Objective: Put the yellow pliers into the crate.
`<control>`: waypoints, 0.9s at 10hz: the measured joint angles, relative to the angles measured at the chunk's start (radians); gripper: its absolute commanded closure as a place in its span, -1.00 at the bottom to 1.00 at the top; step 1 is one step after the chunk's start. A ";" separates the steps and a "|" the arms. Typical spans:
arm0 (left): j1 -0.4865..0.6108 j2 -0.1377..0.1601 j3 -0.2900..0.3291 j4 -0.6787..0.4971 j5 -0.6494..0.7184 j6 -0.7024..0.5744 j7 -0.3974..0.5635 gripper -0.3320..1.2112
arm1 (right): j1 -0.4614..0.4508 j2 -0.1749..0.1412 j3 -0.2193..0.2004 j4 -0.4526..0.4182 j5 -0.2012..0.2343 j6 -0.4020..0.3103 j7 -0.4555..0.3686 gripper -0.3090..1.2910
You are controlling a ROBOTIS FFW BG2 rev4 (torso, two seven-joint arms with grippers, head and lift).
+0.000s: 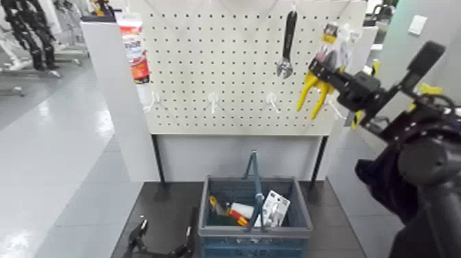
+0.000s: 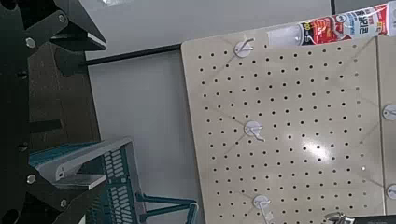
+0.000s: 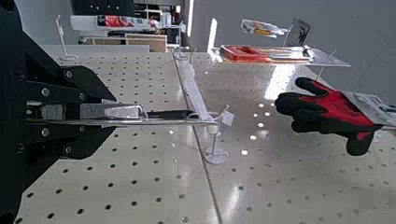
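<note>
Pick-up step: right gripper (image 1: 328, 68), jaws pinching the carded yellow pliers (image 1: 313, 88) just off pegboard (image 1: 226, 68), upper right; next, lower into crate (image 1: 255, 223), bottom centre.

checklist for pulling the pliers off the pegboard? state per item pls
1. Right gripper at the pliers: ok, it grips the card's lower part, at the pliers' joint.
2. Card between the fingers: ok in the right wrist view, where the thin card lies edge-on in the closed jaws.
3. Card off its hook: ok, pliers held clear of the board.
4. Wrench clear of the pull path: ok, it hangs beside, apart.
5. Crate ready: ok, below the board, handle upright, some items inside.
6. Left gripper out of the way: ok, low beside the crate.
</note>
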 measured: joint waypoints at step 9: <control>0.000 -0.001 0.004 0.000 0.000 0.000 0.001 -0.20 | 0.152 0.062 0.039 0.147 0.021 -0.017 0.033 0.81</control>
